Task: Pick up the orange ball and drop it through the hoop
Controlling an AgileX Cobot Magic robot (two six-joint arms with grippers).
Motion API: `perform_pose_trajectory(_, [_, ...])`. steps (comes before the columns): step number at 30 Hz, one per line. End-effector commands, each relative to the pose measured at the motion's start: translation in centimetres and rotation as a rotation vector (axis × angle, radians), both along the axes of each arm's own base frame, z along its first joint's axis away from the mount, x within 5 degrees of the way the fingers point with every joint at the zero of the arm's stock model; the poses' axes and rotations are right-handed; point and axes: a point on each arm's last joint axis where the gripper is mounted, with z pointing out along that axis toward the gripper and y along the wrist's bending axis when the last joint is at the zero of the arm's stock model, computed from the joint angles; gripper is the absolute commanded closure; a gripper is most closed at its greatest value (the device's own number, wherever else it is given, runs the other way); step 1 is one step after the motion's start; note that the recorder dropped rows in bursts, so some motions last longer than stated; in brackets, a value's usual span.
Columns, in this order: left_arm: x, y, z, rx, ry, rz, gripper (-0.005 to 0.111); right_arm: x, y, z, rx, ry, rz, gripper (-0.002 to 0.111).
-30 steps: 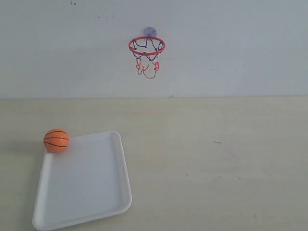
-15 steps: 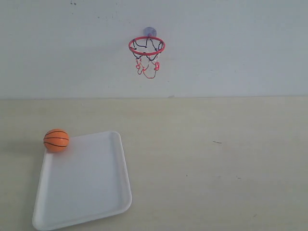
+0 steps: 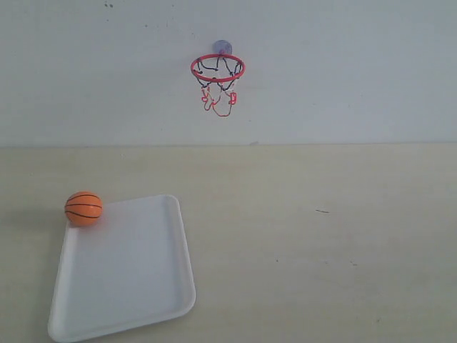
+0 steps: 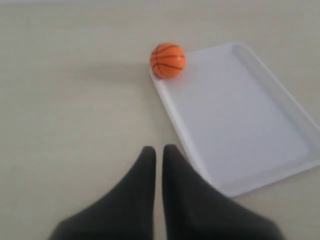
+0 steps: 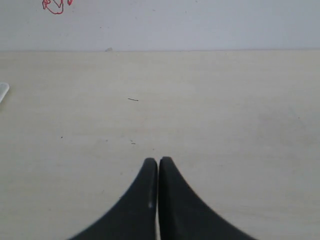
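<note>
The orange ball (image 3: 83, 208) (image 4: 168, 60) rests in the far left corner of a white tray (image 3: 136, 286) (image 4: 240, 130). The hoop (image 3: 218, 68), with its red ring, string net and bluish suction cup, hangs on the back wall high above the table; the net's red tip (image 5: 54, 6) shows in the right wrist view. My left gripper (image 4: 158, 149) is shut with nothing in it, well short of the ball, beside the tray's edge. My right gripper (image 5: 158, 161) is shut and empty over bare table. Neither gripper appears in the exterior view.
The tray holds the ball and lies at the front left of the beige table (image 3: 321, 250). A pale wall (image 3: 343, 71) rises behind the table's back edge. A small dark fleck (image 3: 323, 211) marks the tabletop on the right.
</note>
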Motion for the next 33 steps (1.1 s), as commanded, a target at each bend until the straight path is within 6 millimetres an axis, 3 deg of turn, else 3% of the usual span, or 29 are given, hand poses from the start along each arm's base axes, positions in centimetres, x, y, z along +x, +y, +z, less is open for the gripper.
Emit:
perform_pose_trajectory(1, [2.4, 0.0, -0.9, -0.025, 0.053, 0.016, 0.103, 0.0, 0.0, 0.1, -0.013, -0.012, 0.003, 0.109])
perform_pose_trajectory(7, [4.6, -0.2, -0.2, -0.305, -0.07, 0.153, 0.103, 0.0, 0.0, 0.1, -0.013, -0.012, 0.003, 0.109])
perform_pose_trajectory(12, [6.9, -0.2, 1.4, -0.26, -0.079, 0.127, 0.103, 0.0, 0.0, 0.1, -0.013, -0.012, 0.003, 0.109])
perform_pose_trajectory(18, [12.3, -1.7, 4.7, -0.19, 0.193, -0.098, 0.103, 0.0, 0.0, 0.1, -0.013, -0.012, 0.003, 0.109])
perform_pose_trajectory(19, [14.6, -2.2, 5.2, -0.203, 0.313, -0.156, 0.103, 0.0, 0.0, 0.1, -0.013, -0.012, 0.003, 0.109])
perform_pose_trajectory(22, [19.1, -2.5, 4.7, -0.168, 0.423, -0.246, 0.103, 0.0, 0.0, 0.2, -0.012, -0.021, 0.001, 0.109])
perform_pose_trajectory(23, [21.0, -2.5, 3.6, -0.122, 0.443, -0.3, 0.103, 0.0, 0.0, 0.2, -0.012, -0.021, 0.001, 0.109])
perform_pose_trajectory(27, [24.6, -2.5, 0.1, -0.048, 0.486, -0.378, 0.101, 0.0, 0.0, 0.2, -0.012, -0.021, 0.001, 0.109])
perform_pose_trajectory(29, [25.5, -2.4, -1.5, -0.039, 0.498, -0.365, 0.09, 0.0, 0.0, 0.2, -0.012, -0.021, 0.001, 0.109])
perform_pose_trajectory(33, [27.0, -2.0, -3.0, 0.006, 0.441, -0.339, 0.047, 0.0, 0.0, 0.2, -0.012, -0.021, 0.001, 0.109])
